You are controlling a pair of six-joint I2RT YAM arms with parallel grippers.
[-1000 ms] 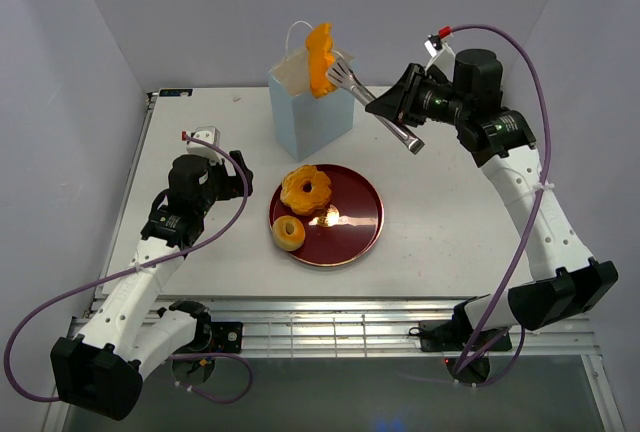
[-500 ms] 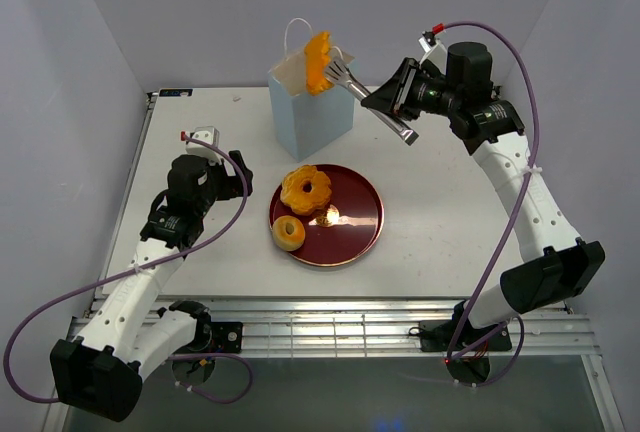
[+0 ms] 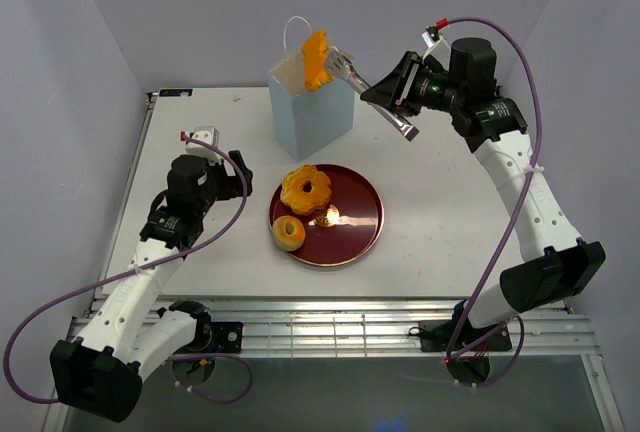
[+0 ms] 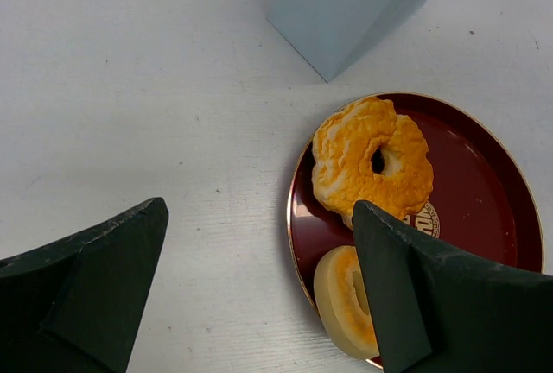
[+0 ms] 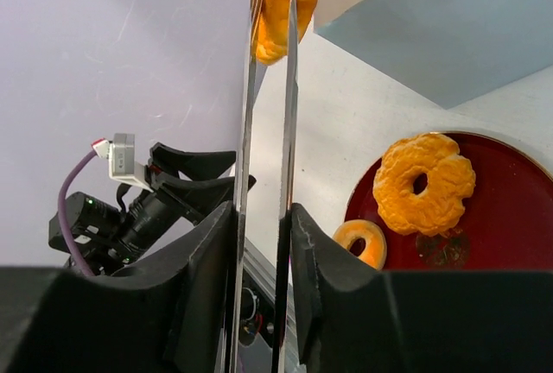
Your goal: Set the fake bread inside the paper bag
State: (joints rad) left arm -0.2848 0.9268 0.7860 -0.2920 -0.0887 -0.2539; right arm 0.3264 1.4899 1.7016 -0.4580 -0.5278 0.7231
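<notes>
**Q:** Right gripper?
**A:** My right gripper (image 3: 398,100), upper right of the top view, is clamped narrow on the handles of metal tongs (image 3: 372,92). In the right wrist view the two blades run up the middle of the frame between my fingers (image 5: 207,278), almost parallel.

**Q:** Anything in the tongs?
**A:** An orange pastry (image 3: 316,60), pinched at the tips, top centre of the top view.

**Q:** Where is it against the bag?
**A:** Right at the open mouth of the bag (image 3: 315,122), next to the white inner wall. I cannot tell whether its lower end is inside the rim. The bag stands upright on the table (image 3: 450,202), above the plate in the frame. One white loop handle (image 3: 293,30) sticks up at the pastry's left.

**Q:** Other bread?
**A:** Two pieces on the dark red plate (image 3: 358,227), centre of the frame. A frilly ring pastry (image 3: 305,189) sits at the plate's upper left. A small pale ring (image 3: 289,232) lies lower, at the plate's left edge. They are just beside each other; I cannot tell if they touch.

**Q:** Left gripper?
**A:** My left gripper (image 3: 236,166), left of centre, has its jaws spread wide and holds nothing. It hangs over bare table just left of the plate. The left wrist view shows both rings at lower right and the bag's lower corner at the top.
</notes>
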